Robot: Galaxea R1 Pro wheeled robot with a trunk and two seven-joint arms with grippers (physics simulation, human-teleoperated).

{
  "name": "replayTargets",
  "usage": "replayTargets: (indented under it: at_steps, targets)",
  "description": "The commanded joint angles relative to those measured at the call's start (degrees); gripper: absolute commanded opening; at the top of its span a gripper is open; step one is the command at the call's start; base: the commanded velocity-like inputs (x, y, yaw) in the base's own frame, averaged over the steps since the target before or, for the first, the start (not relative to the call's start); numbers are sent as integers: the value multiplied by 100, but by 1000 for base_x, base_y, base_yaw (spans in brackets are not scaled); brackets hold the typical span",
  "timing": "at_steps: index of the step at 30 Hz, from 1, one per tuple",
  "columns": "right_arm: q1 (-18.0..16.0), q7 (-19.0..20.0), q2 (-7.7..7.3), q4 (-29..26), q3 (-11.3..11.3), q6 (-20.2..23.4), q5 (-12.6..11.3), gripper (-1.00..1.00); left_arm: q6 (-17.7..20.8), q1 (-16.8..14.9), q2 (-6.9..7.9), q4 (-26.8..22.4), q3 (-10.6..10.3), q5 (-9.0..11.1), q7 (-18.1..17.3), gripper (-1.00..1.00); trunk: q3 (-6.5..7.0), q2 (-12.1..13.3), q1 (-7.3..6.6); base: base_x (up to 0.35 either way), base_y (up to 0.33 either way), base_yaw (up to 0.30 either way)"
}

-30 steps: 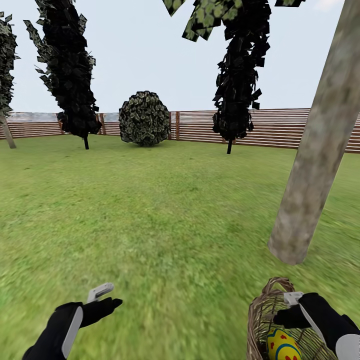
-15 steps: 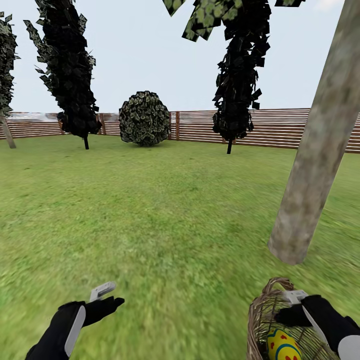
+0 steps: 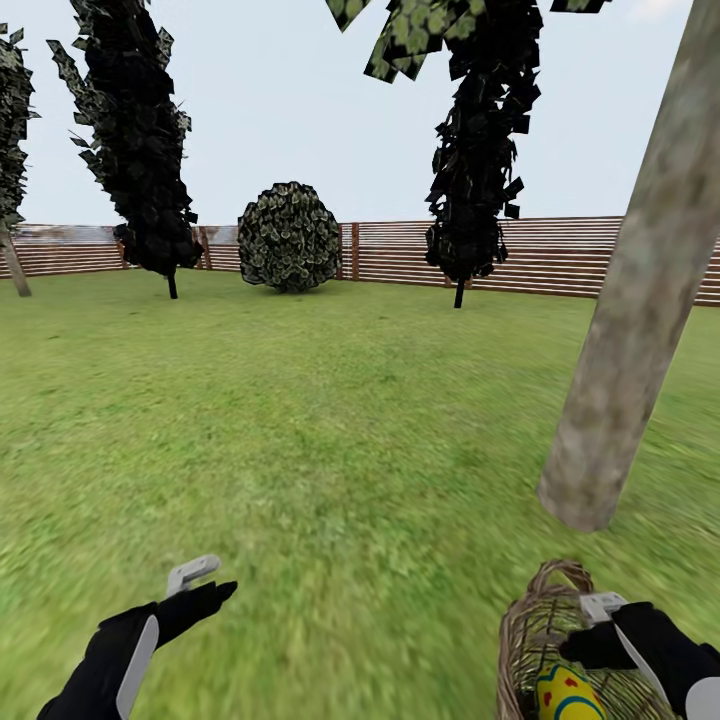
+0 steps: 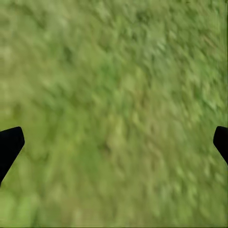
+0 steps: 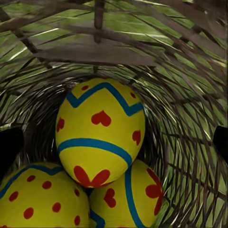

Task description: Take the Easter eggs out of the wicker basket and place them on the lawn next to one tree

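Note:
The wicker basket [image 3: 528, 632] stands on the lawn [image 3: 350, 400] at the lower right, just in front of the base of a bare-trunked tree [image 3: 630, 300]. One yellow Easter egg [image 3: 566, 696] shows inside it. My right gripper [image 3: 597, 626] hangs over the basket's mouth, open. The right wrist view looks into the basket [image 5: 185, 90] at three eggs: one on top [image 5: 99, 133] and two beneath [image 5: 40, 199] [image 5: 130, 194], with the right gripper [image 5: 114, 145] spread wide and touching none. My left gripper [image 3: 200, 586] is open above bare grass; in its wrist view the left gripper [image 4: 114, 142] holds nothing.
A round bush [image 3: 290, 237] and two dark narrow trees [image 3: 140, 150] [image 3: 475, 170] stand far off along a slatted wooden fence [image 3: 560, 255]. Open grass stretches between me and them. The trunk leans up and to the right beside the basket.
My right gripper has sunk slightly lower over the basket, and the basket sits a touch lower in view. The left gripper has shifted a little to the left. The camera has moved slightly forward.

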Motion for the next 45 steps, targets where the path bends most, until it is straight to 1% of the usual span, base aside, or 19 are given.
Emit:
replayTargets:
  at_steps: [1, 3, 8, 16, 24, 27, 45]
  targets:
    - [-2, 35, -7, -10, 29, 19, 45, 100, 3, -3, -2, 29, 5, 58, 4, 100, -6, -3, 0, 132, 0, 0]
    - [-2, 35, -9, -10, 26, 19, 45, 100, -54, -3, -8, 134, -5, 63, 8, 100, -6, -3, 0, 248, 0, 0]
    - [-2, 35, -10, -10, 27, 19, 45, 100, -82, -3, -11, 187, -9, 70, 9, 100, -6, -3, 0, 311, 15, 0]
    - [-2, 35, 7, -10, 30, 21, 45, 100, -91, -3, -21, 201, -29, 75, 9, 100, -6, -3, 0, 30, 4, 0]
    - [-2, 35, -1, -10, 30, 21, 45, 100, -91, -3, -35, 208, -39, 42, 9, 100, -184, -13, 21, 0, 0, 0]
    - [-2, 35, -1, -10, 30, 20, 45, 100, -91, -3, -95, 234, -43, 24, 9, 100, -250, -17, 28, 0, 0, 0]
    - [-2, 35, 8, 16, 30, 19, 47, 100, -91, -3, -101, 274, -48, 31, 9, 100, -649, -41, 75, 0, 0, 0]
